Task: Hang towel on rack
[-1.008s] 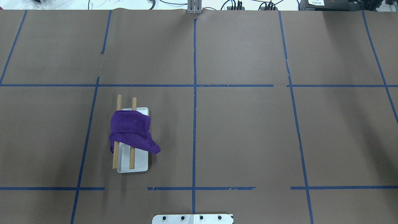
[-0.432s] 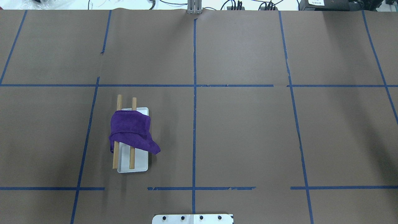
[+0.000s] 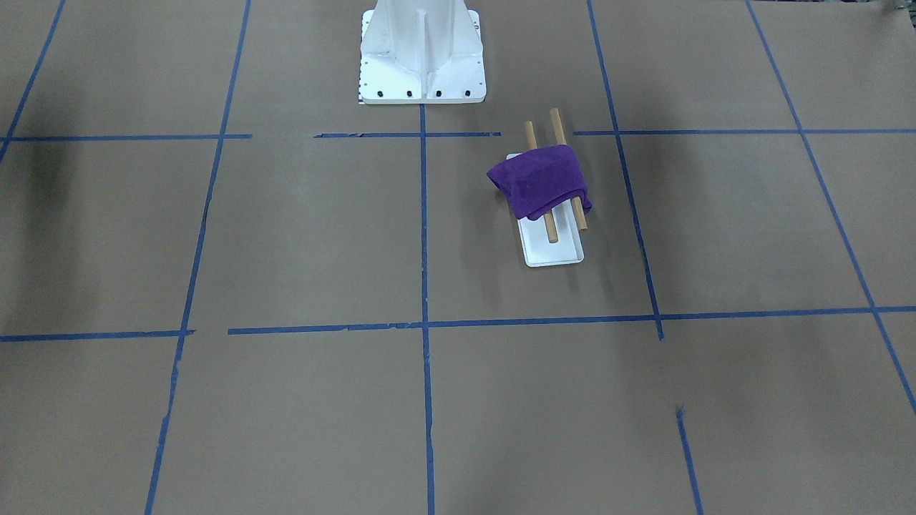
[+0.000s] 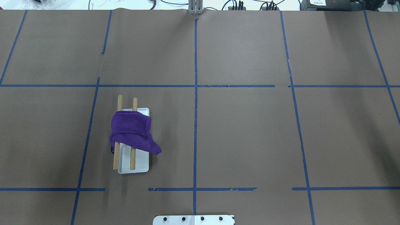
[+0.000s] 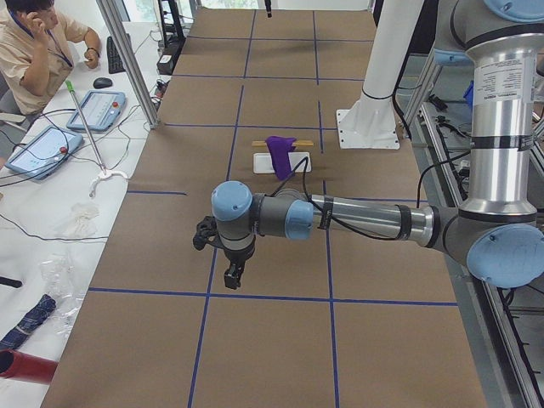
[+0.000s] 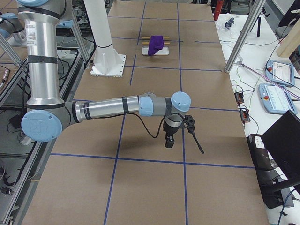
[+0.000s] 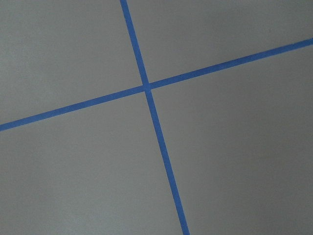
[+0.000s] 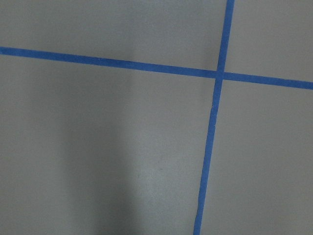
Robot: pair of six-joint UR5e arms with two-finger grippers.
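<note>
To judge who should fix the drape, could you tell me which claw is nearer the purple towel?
Left. The left claw hovers over the left end of the table, in the same half as the purple towel; the right claw hangs over the opposite end.

One purple towel (image 4: 132, 132) is draping over one rack (image 4: 140, 161), which is carrying two wooden rods (image 4: 116, 159); two pincers are hanging above the one counter (image 4: 250, 140): the left pincer (image 5: 230, 275), the right pincer (image 6: 168, 142).

Purple towel (image 4: 132, 131), white-based rack (image 4: 140, 162), blue-lined brown table (image 4: 250, 134).
</note>
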